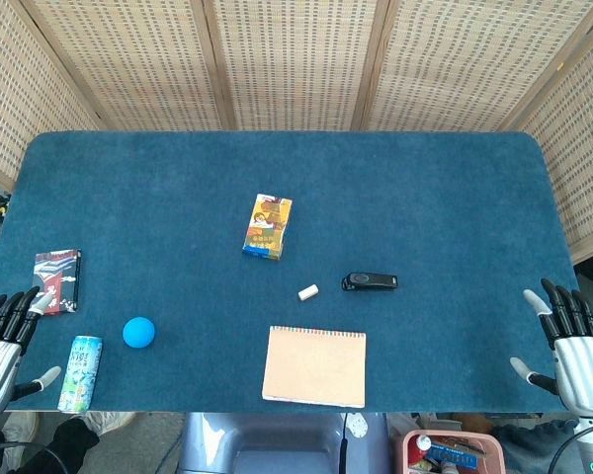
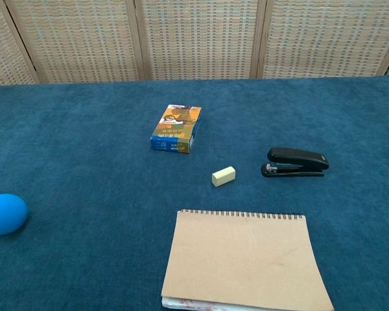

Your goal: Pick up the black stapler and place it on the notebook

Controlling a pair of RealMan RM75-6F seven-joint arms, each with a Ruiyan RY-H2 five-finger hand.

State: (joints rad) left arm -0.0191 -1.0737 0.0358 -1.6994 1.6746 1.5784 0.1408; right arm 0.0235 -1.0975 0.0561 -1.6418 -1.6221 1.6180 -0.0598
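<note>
The black stapler (image 1: 370,282) (image 2: 295,162) lies flat on the blue table, right of centre, just beyond the notebook's far right corner. The tan spiral notebook (image 1: 314,365) (image 2: 244,260) lies closed near the front edge. My left hand (image 1: 2,342) hovers at the table's front left corner with fingers spread and nothing in it. At the front right corner my right hand (image 1: 573,346) is likewise spread and empty, well to the right of the stapler. Neither hand shows in the chest view.
A small cream eraser (image 1: 308,292) (image 2: 223,175) sits left of the stapler. A colourful box (image 1: 267,226) (image 2: 176,128) lies mid-table. A blue ball (image 1: 138,332) (image 2: 5,213), a drink can (image 1: 80,372) and a dark packet (image 1: 58,280) occupy the left. Wicker screens stand behind.
</note>
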